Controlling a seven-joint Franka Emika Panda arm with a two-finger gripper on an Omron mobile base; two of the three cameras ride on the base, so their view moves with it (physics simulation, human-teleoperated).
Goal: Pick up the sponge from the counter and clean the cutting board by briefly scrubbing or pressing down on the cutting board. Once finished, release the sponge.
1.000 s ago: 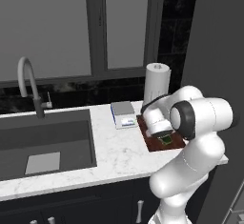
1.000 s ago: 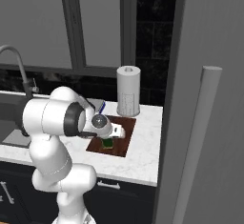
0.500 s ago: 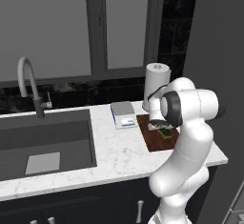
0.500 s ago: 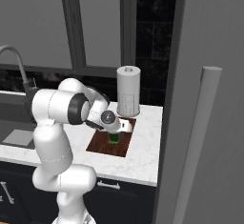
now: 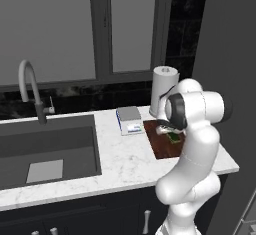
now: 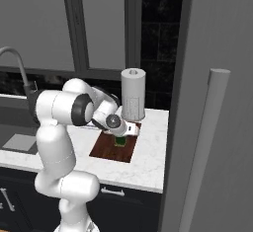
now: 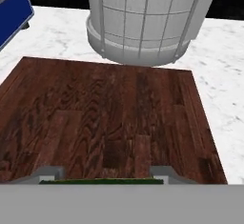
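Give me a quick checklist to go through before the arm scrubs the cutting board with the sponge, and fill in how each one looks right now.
1. Sponge held in the gripper: ok, the jaws are shut on it, and its green edge shows between the fingertips in the hand view.
2. Sponge over the cutting board: ok, in both base views it sits above the wood, not the marble counter.
3. Sponge touching the board: cannot tell, the gap beneath it is too small to judge.
4. Board surface free of other things: ok, bare wood ahead in the hand view.
5. Room from the paper towel roll: ok, it stands just past the board's far edge.
6. Kitchen scale off the board: ok, it sits beside it.
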